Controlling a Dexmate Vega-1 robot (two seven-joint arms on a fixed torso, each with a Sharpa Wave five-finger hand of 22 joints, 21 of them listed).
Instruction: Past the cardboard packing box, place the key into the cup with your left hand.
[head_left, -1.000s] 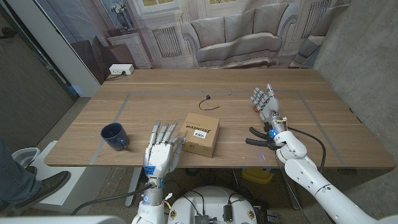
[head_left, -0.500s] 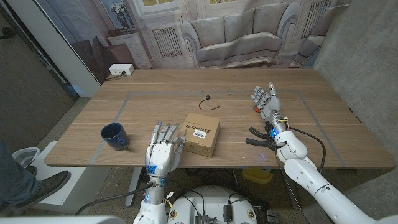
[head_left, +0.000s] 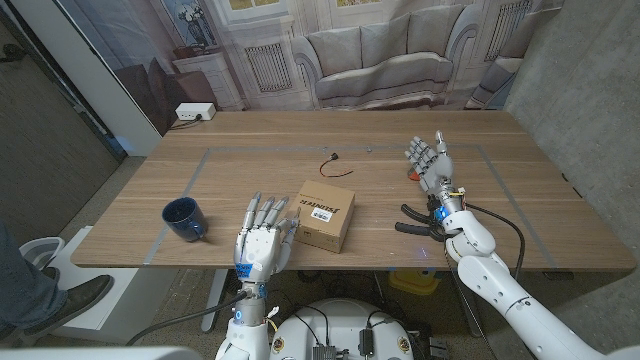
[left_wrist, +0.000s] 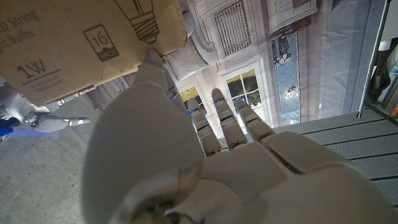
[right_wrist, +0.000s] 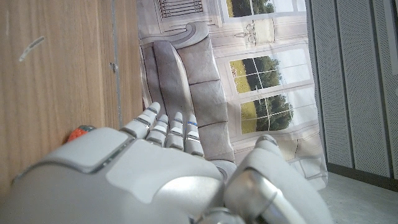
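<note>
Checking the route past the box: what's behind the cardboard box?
Behind the cardboard box, farther up the table, lies a small dark key on a thin cord, apart from it. Anything under the box is covered.

Your table layout, near edge to far
Cup left, box centre, key behind box; left hand between cup and box
</note>
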